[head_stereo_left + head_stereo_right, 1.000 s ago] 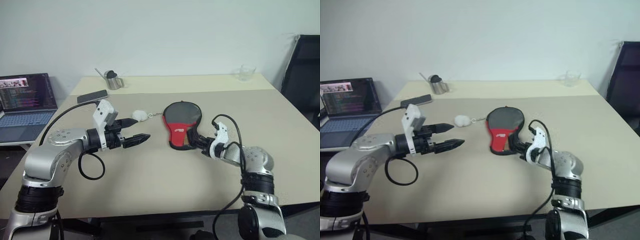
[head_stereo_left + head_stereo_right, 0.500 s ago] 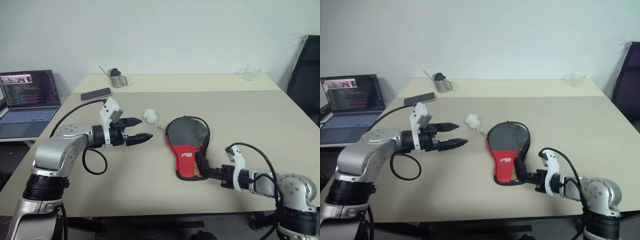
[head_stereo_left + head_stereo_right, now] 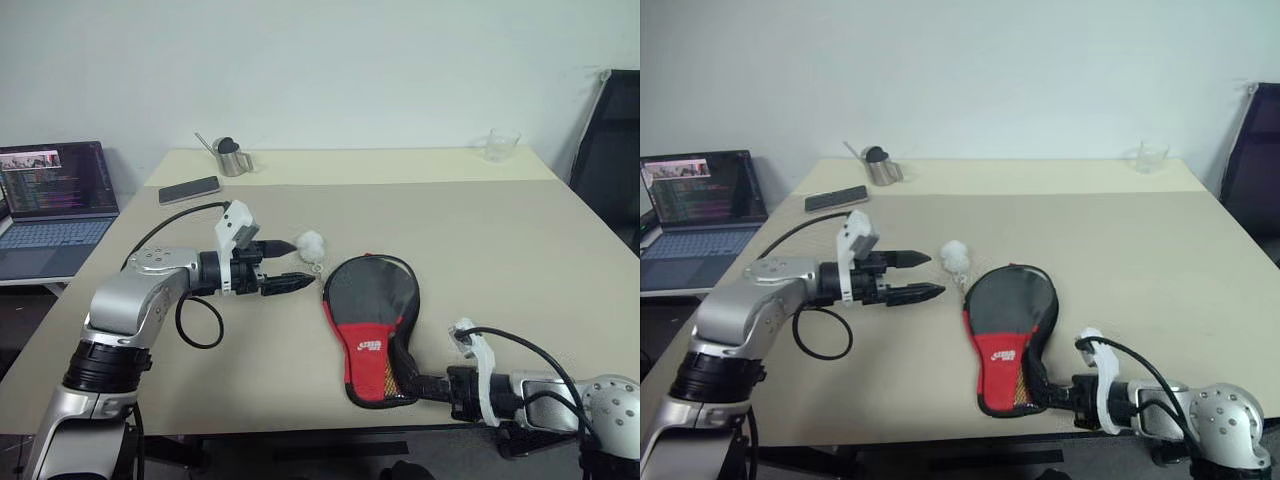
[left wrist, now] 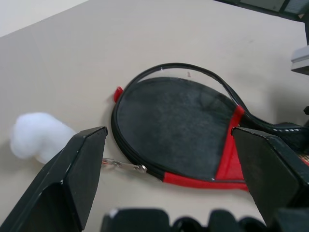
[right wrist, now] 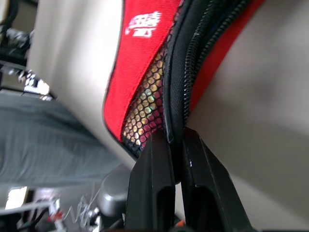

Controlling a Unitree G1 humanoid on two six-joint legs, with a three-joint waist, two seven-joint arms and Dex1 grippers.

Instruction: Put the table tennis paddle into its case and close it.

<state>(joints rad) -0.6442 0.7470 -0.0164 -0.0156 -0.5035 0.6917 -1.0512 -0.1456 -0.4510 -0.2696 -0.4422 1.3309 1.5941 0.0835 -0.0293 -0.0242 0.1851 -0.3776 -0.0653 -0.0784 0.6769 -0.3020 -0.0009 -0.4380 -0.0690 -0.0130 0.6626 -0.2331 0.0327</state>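
Now our right tool (image 5: 175,145) pinches the case (image 3: 368,310) by its handle-end edge at the bench (image 3: 520,240) near rim, six o'clock. Our left tool (image 3: 290,264), spread wide, hovers at the case's ten o'clock; it should take the white ball charm before we zip.

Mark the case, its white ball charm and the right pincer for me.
case (image 3: 370,300): left eye view, on the black round face.
white ball charm (image 3: 312,241): left eye view, on its fluffy middle.
right pincer (image 5: 176,145): right wrist view, between the fingertips, which are shut on the case's zipped edge.
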